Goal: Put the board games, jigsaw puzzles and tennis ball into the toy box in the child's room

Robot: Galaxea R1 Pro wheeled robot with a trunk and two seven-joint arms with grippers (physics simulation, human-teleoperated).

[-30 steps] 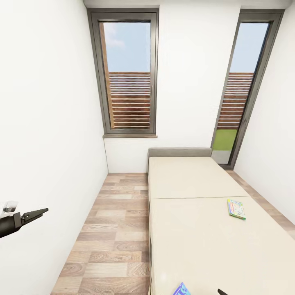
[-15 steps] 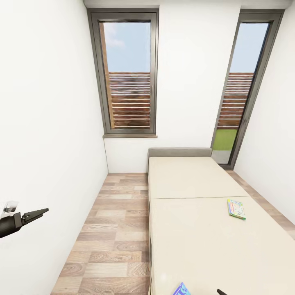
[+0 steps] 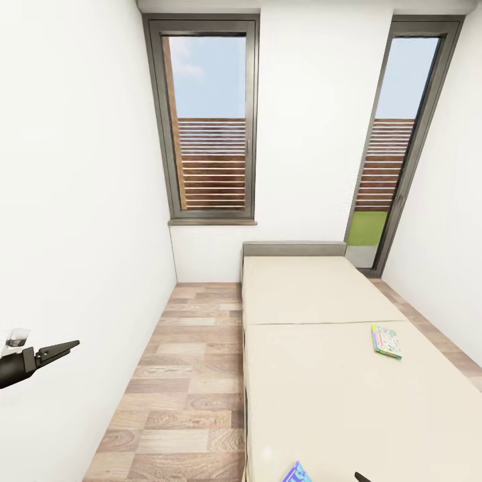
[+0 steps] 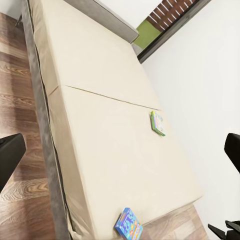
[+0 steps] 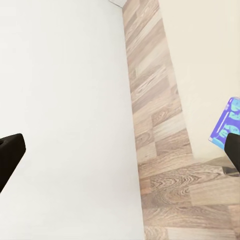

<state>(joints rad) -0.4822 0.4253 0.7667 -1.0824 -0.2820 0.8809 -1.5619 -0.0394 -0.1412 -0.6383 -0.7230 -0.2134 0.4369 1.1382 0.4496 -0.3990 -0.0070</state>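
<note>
The bed (image 3: 321,388) is a long beige mattress with a low grey headboard, stretching ahead on the right. A pale green-edged board game (image 3: 386,341) lies flat near its right edge, also seen in the left wrist view (image 4: 158,123). A blue board game (image 3: 296,472) lies at the bed's near end, close to its left edge (image 4: 128,225) (image 5: 225,125). My left gripper (image 3: 63,349) hangs by the left wall, over the floor and away from the bed; its fingers (image 4: 7,157) stand wide apart and empty. My right gripper (image 3: 362,477) is open just right of the blue game. The table, toy box, jigsaw puzzles and tennis ball are out of view.
A strip of wood-plank floor (image 3: 187,375) runs between the white left wall (image 3: 73,201) and the bed. A tall window (image 3: 209,127) and a glazed door (image 3: 395,154) are in the far wall. The right wall stands close beside the bed.
</note>
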